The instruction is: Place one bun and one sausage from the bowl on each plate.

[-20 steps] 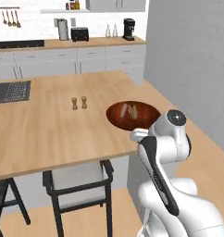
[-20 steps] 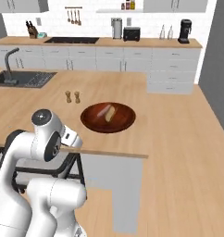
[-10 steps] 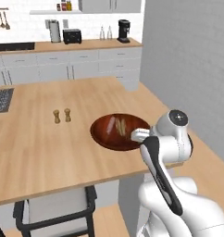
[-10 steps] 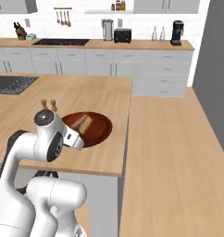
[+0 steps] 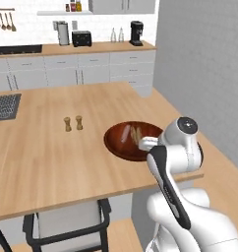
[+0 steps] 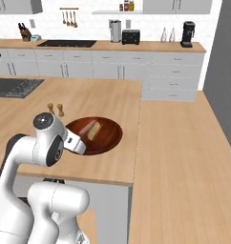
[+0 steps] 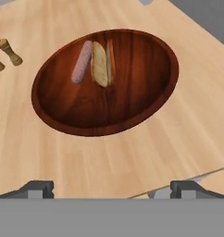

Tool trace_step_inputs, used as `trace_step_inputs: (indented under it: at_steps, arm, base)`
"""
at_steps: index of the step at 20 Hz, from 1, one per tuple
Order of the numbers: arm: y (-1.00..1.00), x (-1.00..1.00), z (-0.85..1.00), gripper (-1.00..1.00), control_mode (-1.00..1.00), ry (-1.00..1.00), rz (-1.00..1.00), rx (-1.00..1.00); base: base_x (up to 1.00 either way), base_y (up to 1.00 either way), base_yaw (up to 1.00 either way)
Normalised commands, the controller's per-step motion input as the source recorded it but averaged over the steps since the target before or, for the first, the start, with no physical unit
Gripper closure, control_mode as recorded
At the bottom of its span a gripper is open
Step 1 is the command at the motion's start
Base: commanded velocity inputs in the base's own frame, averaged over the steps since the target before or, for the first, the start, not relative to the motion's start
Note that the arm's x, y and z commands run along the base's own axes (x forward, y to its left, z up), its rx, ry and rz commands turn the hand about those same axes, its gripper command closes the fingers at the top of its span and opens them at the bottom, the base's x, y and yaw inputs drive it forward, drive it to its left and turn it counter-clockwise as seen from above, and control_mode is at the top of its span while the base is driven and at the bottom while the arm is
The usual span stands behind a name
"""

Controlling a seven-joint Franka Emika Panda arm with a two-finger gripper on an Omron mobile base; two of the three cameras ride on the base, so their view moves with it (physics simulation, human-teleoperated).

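Note:
A wide dark red-brown bowl (image 7: 132, 78) sits on the wooden island near its right front corner, also seen in the left base view (image 5: 122, 140) and the right base view (image 6: 108, 133). Inside lie a pinkish sausage (image 7: 81, 61) and a pale bun (image 7: 99, 65) side by side. A thin orange-brown piece (image 7: 110, 58) rests against the bun; what it is I cannot tell. My gripper (image 7: 113, 189) hovers above the counter's near edge, short of the bowl, open with nothing between its fingers. The plates are out of view.
Two small wooden shakers (image 5: 73, 123) stand left of the bowl. The island's front edge (image 7: 178, 183) runs just below my fingertips. A dark stool (image 5: 67, 221) is tucked under the island. A sink (image 5: 3, 106) lies at the far left, and a grey wall (image 5: 204, 74) rises on the right.
The base has driven, so both base views have shifted and the bowl now sits lower in them. The bowl's contents lie as before. My gripper stays open.

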Motion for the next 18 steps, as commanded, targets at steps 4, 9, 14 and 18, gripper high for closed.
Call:
trace_step_inputs:
  at_steps: [4,9,14,18]
  arm:
    - [0.00,0.09,0.00,-1.00,-1.00,0.02,0.00,0.00]
    - [0.28,0.94,0.23,-1.00,-1.00,0.24,0.07,-0.13]
    - [0.16,1.00,0.66,-1.00,-1.00,0.43,0.02,-0.21]
    - [-0.73,1.00,-0.03,-1.00,-1.00,0.19,-0.06,0.01]
  base:
    - [0.28,0.11,0.10]
    - [0.00,0.00,0.00]
    - [0.00,0.00,0.00]
    - [0.00,0.00,0.00]
